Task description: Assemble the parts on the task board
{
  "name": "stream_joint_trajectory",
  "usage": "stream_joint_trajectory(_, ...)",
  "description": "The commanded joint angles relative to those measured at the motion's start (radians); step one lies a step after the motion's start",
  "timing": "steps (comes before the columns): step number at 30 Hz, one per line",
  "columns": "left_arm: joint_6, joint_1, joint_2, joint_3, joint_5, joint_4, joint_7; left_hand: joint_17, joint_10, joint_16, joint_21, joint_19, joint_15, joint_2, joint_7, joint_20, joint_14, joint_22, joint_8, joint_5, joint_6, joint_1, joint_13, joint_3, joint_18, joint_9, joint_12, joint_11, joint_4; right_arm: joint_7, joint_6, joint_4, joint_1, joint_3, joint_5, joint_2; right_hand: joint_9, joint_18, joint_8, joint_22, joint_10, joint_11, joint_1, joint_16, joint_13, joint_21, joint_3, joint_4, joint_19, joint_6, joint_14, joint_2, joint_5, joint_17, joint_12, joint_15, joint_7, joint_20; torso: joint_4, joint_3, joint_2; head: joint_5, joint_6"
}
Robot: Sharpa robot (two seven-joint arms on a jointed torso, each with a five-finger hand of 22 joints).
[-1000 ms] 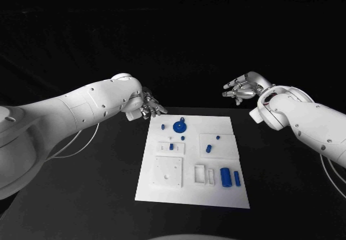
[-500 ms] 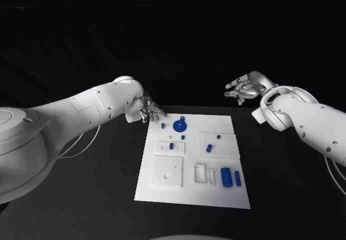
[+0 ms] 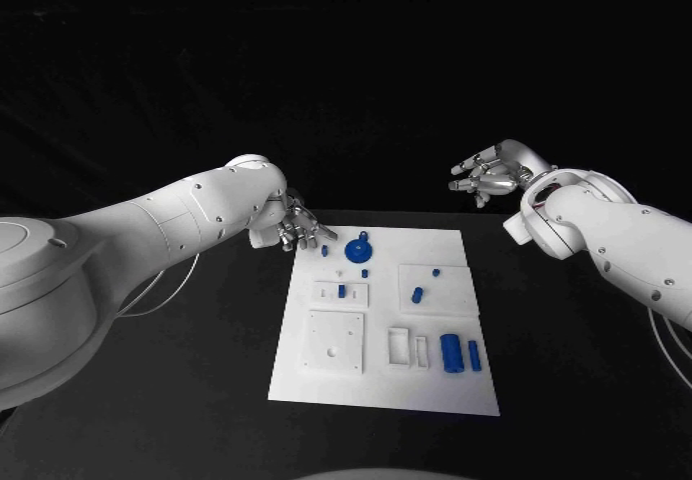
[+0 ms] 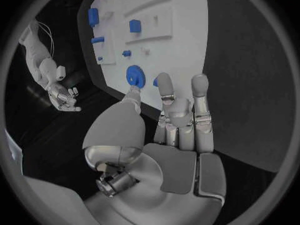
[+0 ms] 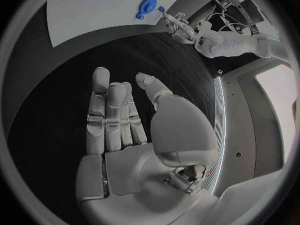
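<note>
A black table [image 3: 173, 380] against dark surroundings.

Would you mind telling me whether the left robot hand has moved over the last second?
Yes, slightly. The left robot hand has crept toward the far left corner of the task board, nearer the blue gear.

The task board [image 3: 387, 392] is seen to be plain white, and the small parts [image 3: 451, 352] on it are bright blue, with a round blue gear [image 3: 359, 249] near its far end. The counter [image 3: 188, 400] is black all over. Both arms are painted white, and the left robot hand [image 3: 300, 228] and the right robot hand [image 3: 488, 175] are shiny silver.
</note>
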Motion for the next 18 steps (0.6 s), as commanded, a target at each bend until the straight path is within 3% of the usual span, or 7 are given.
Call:
stream_joint_trajectory(1,0.047,-0.001,0.003,-0.001,-0.003,0.001,0.013,0.001,0.033,0.005,-0.006,0.000,0.000,0.024,-0.004,-0.001,-0.005,0.017,0.001,-0.003,-0.001,0.008,0.002,0.000,-0.009,0.003,-0.001,0.004,-0.020,0.003,0.007,-0.001,0.001,0.001,-0.005,0.001,-0.001,0.000,-0.003,-0.001,0.002,0.001,-0.006,-0.004,-0.001,-0.006,-0.001,0.005,0.028,-0.005,-0.007,0.001,0.002,-0.002,-0.004,0.003,0.002,-0.003,-0.0007,-0.0001,0.000,0.000,0.001)
stream_joint_trajectory(4,0.056,-0.002,0.004,-0.002,-0.003,0.001,0.015,0.000,0.031,0.007,-0.005,-0.001,0.002,0.054,-0.004,0.002,-0.005,0.018,0.001,0.013,0.003,0.019,0.004,-0.002,-0.006,0.012,0.004,0.004,-0.054,0.002,0.008,-0.001,0.001,0.001,-0.005,0.002,-0.001,0.000,-0.003,-0.001,0.002,0.001,-0.006,-0.004,-0.001,-0.006,-0.001,0.005,0.028,-0.005,-0.007,0.001,0.002,-0.002,-0.004,0.003,0.002,-0.003,-0.0006,-0.0002,0.001,-0.001,0.000)
stream_joint_trajectory(5,0.059,-0.002,0.004,-0.003,-0.003,0.001,0.017,-0.004,0.028,0.007,-0.004,-0.002,0.003,0.071,-0.004,0.004,-0.007,0.018,0.000,0.028,-0.001,0.012,0.005,-0.019,-0.003,0.022,0.006,0.003,-0.089,0.002,0.008,-0.001,0.001,0.001,-0.005,0.002,-0.001,0.000,-0.003,-0.001,0.002,0.001,-0.006,-0.004,-0.001,-0.006,-0.001,0.005,0.028,-0.005,-0.007,0.001,0.002,-0.002,-0.004,0.003,0.002,-0.003,-0.0005,-0.0005,0.001,-0.001,0.001)
stream_joint_trajectory(18,0.039,-0.008,0.009,-0.014,-0.003,-0.008,0.029,-0.013,0.026,0.008,-0.004,-0.001,0.002,0.103,-0.002,0.004,-0.008,0.017,0.000,0.057,-0.008,0.013,0.003,-0.027,-0.002,0.030,0.007,0.006,-0.112,0.003,0.010,-0.003,0.001,0.001,-0.005,0.007,-0.001,0.000,-0.003,-0.001,0.002,0.001,-0.006,-0.004,-0.001,-0.006,-0.001,0.005,0.028,-0.005,-0.007,0.001,0.002,-0.002,-0.004,0.003,0.002,-0.003,-0.0018,-0.0007,0.002,-0.004,0.000)
